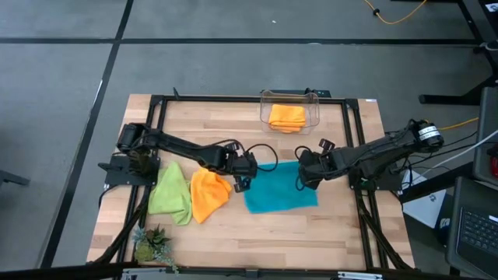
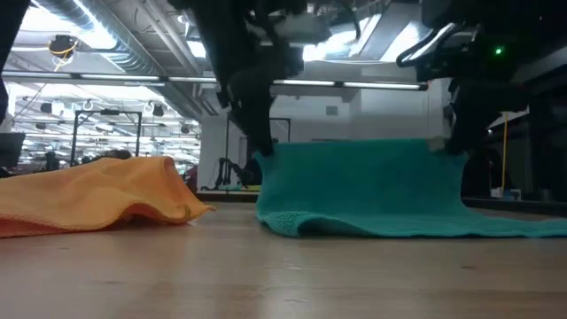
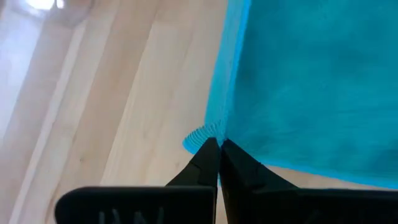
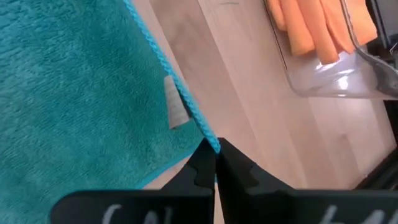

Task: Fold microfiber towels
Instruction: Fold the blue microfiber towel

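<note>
Pinching the fuzzy turquoise towel (image 1: 280, 189) by two far corners — left hand (image 1: 243, 183) and right hand (image 1: 302, 180) both clamped on it above the wood-plank table (image 1: 257, 225).

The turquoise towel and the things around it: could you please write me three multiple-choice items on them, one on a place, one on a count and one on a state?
1. Where does the folded orange towel lie?
A. In the clear bin at the table's far edge
B. On the turquoise towel
C. Beside the plant

2. How many towels lie outside the bin?
A. One
B. Three
C. Five

3. How is the turquoise towel held?
A. It lies flat, untouched
B. Only the left gripper pinches it
C. Both grippers pinch a corner, with one edge lifted

Answers:
1 A: the high view shows orange cloth inside the clear bin.
2 B: the lime green towel, a loose orange towel and the turquoise one lie on the table.
3 C: the left gripper and right gripper each close on a corner, and the low view shows the edge raised.
</note>
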Tool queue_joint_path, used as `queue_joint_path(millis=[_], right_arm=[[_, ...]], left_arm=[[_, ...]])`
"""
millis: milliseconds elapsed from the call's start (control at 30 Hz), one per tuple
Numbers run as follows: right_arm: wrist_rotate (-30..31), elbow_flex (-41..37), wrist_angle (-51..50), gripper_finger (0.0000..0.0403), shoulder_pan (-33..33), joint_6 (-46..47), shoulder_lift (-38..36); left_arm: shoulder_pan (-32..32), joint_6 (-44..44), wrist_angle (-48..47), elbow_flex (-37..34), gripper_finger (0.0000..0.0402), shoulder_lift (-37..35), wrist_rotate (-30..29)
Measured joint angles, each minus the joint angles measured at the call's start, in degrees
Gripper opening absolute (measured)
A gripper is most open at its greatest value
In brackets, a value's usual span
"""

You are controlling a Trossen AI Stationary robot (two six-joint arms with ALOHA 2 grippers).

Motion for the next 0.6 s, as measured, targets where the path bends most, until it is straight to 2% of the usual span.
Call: queue_joint_path(millis=[233, 433, 600], right_arm=[[-6.6, 0.8, 0.3, 0.0004, 5.9, 3.1, 0.0], [-8.7, 0.0, 1.5, 0.0004, 13.0, 9.2, 0.0], [-9.6, -3.8, 8.5, 0.0004, 18.2, 10.6, 0.0]], left_arm=[[-4.9, -3.3, -0.4, 0.1, 0.0000, -1.4, 0.5], [-9.7, -7.7, 0.6, 0.0, 0.0000, -0.7, 0.3], [-13.0, -9.0, 6.0, 0.1, 0.0000, 1.2, 0.5]])
